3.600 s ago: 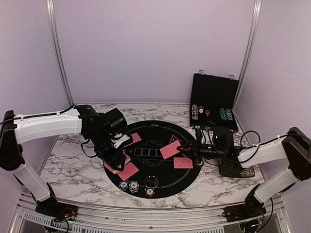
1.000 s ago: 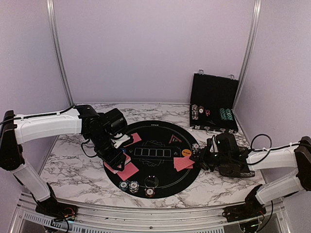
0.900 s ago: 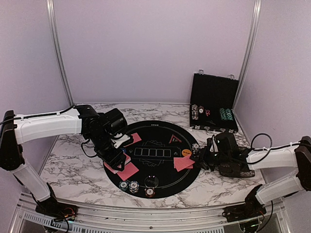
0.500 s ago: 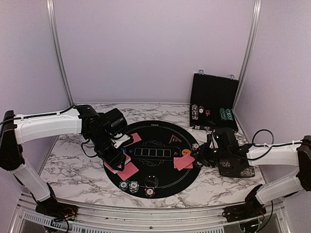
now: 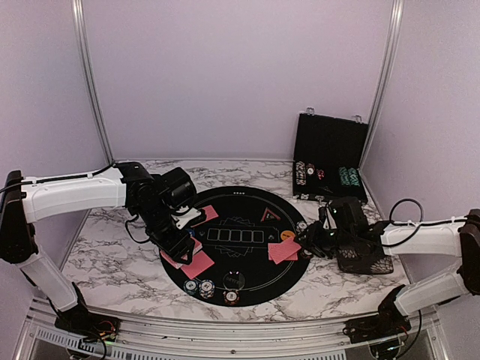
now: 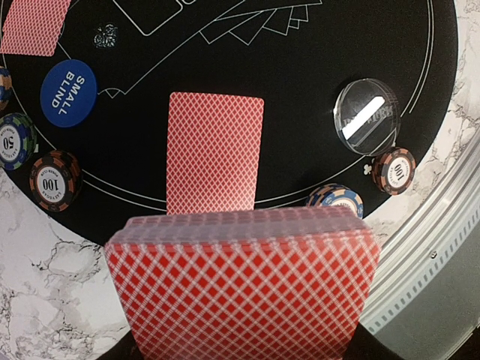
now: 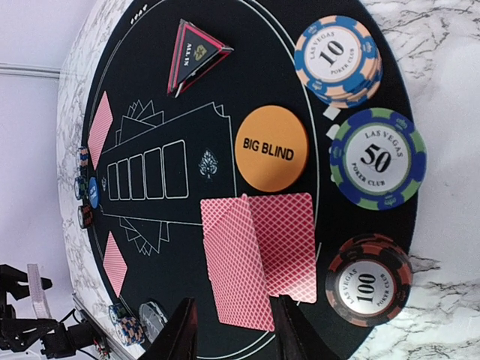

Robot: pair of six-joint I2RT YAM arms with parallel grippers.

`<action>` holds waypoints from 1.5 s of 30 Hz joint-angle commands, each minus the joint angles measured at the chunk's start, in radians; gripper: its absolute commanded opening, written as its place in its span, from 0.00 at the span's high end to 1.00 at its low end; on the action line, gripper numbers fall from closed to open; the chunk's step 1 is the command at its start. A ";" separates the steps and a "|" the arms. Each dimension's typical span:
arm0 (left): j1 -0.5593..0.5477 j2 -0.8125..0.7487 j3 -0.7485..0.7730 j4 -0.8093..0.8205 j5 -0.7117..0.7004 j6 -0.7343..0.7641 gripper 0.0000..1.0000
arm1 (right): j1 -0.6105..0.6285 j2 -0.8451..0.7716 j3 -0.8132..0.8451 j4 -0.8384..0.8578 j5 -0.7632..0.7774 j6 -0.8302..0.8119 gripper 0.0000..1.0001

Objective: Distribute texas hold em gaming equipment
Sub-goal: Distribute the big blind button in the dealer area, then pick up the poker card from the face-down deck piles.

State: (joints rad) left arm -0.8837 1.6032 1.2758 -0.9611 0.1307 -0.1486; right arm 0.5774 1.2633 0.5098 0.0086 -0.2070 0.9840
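Marble tabletop (image 5: 105, 259), black round mat (image 5: 247, 201), lilac walls (image 5: 225, 75). Left claw (image 5: 178, 241), fingers mostly hidden, clamps a red-backed deck (image 6: 244, 289). Right claw (image 7: 236, 330) is part-open and empty, two overlapping cards (image 7: 262, 251) just ahead.

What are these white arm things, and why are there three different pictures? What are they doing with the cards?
They are two robot arms bolted to a marble table, each ending in a two-finger gripper. The wide picture comes from a camera fixed above and behind them. The other two come from small cameras on the wrists, looking past their own fingers. On the table lies a round black poker mat with red-backed cards, little stacks of chips, an orange button saying BIG BLIND and a blue button saying SMALL BLIND. A black chip case stands open at the back right. The left gripper holds a deck of cards. The right gripper has its fingers apart just over two overlapping cards on the mat; it seems to grip nothing.
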 commanded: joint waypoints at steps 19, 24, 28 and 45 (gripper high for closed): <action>-0.002 0.004 0.001 0.012 0.012 0.003 0.49 | 0.031 0.052 0.117 -0.044 -0.051 -0.123 0.59; -0.003 0.000 0.000 0.012 0.012 -0.003 0.49 | 0.079 0.119 0.193 0.016 -0.112 -0.133 0.55; -0.006 0.005 0.000 0.012 0.013 -0.011 0.49 | 0.098 0.171 0.232 0.069 -0.170 -0.129 0.54; -0.016 -0.009 -0.001 0.013 -0.007 -0.042 0.49 | 0.159 0.354 0.297 0.283 -0.351 -0.053 0.52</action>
State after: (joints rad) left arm -0.8913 1.6032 1.2758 -0.9611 0.1299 -0.1772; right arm 0.7227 1.5940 0.7635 0.2024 -0.4969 0.8963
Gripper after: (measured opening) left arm 0.674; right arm 0.476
